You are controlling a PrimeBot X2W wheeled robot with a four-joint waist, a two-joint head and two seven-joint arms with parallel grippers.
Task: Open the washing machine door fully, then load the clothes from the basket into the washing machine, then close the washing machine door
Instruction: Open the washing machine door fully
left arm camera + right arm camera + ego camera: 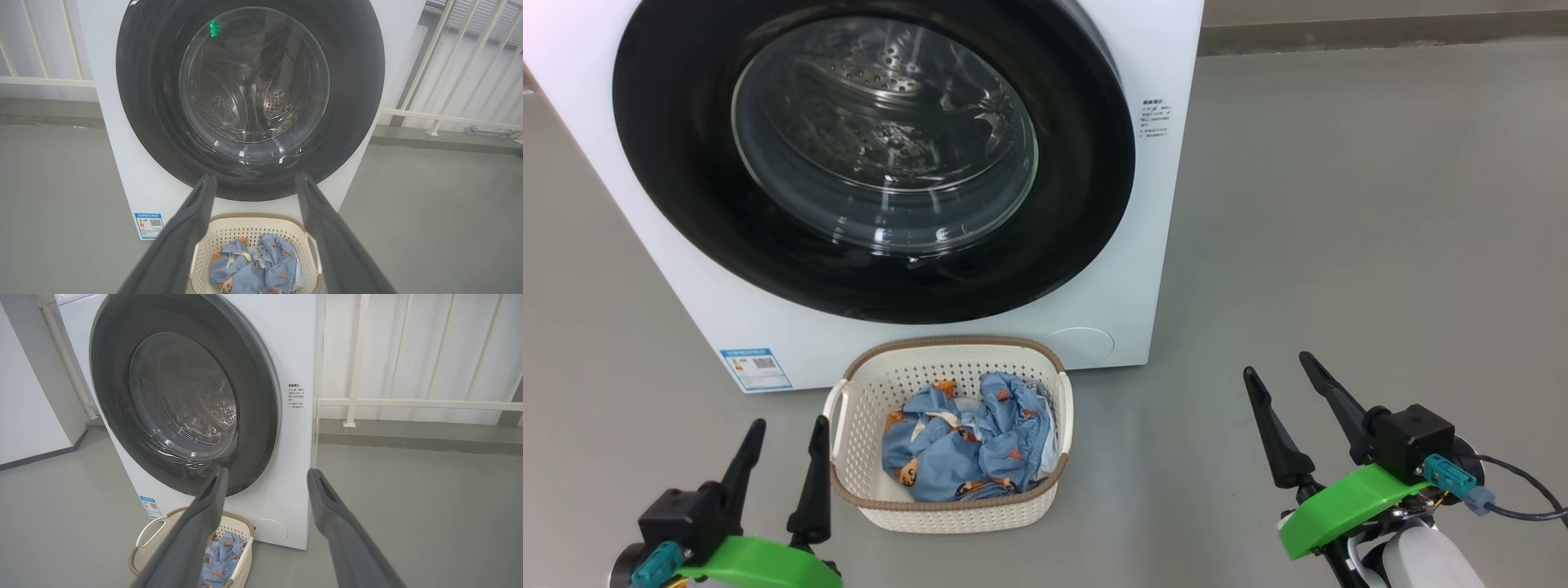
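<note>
The white washing machine (1127, 245) stands ahead with its round black-rimmed door (670, 204) shut against the front; the steel drum shows through the glass. On the floor just before it sits the cream basket (866, 482) holding the crumpled light blue clothes (968, 445). My left gripper (789, 425) hovers open beside the basket's left side, nothing between its fingers. My right gripper (1280, 363) is open over bare floor well to the basket's right. The left wrist view faces the door (143, 102) and the clothes (255, 267). The right wrist view sees the door (261, 396) and the basket (149, 535) obliquely.
Grey floor (1339, 204) stretches wide to the right of the machine. A white railing (408, 403) and a low kerb run behind it. A blue label sticker (756, 369) marks the machine's lower left corner, and a round service cap (1080, 345) sits at its lower right.
</note>
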